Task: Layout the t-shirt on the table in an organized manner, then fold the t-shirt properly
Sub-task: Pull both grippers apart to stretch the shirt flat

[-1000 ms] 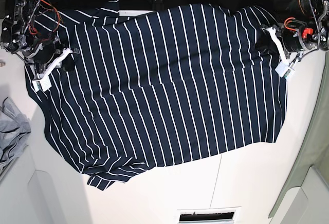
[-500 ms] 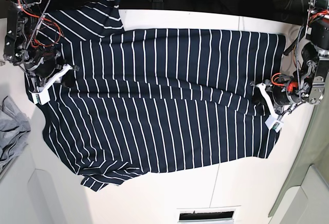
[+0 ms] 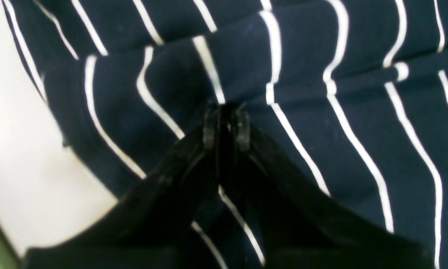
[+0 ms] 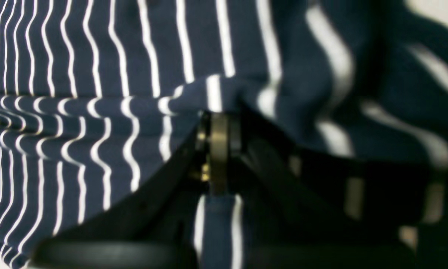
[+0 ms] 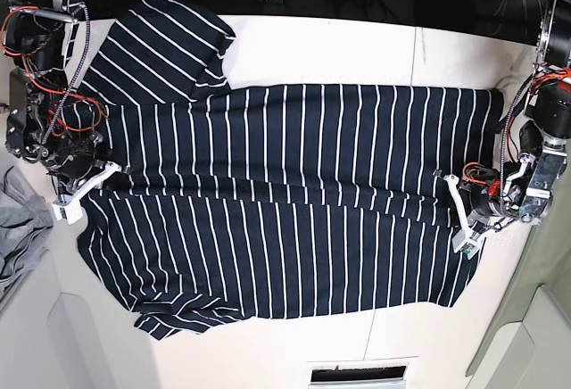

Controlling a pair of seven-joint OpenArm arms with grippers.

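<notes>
The left tool (image 5: 466, 213) was slightly open against the t-shirt, and the right tool (image 5: 87, 188) was closed tightly on it. They were at opposite edges to keep it stretched flat over the surface (image 5: 339, 45).

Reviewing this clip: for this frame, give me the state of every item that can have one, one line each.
t-shirt: spread on the table, a crease across the middle, one sleeve flat at the far end
left gripper: slightly open against t-shirt
right gripper: shut on t-shirt
table: mostly covered by the shirt
grey cloth: crumpled, off to the side
</notes>
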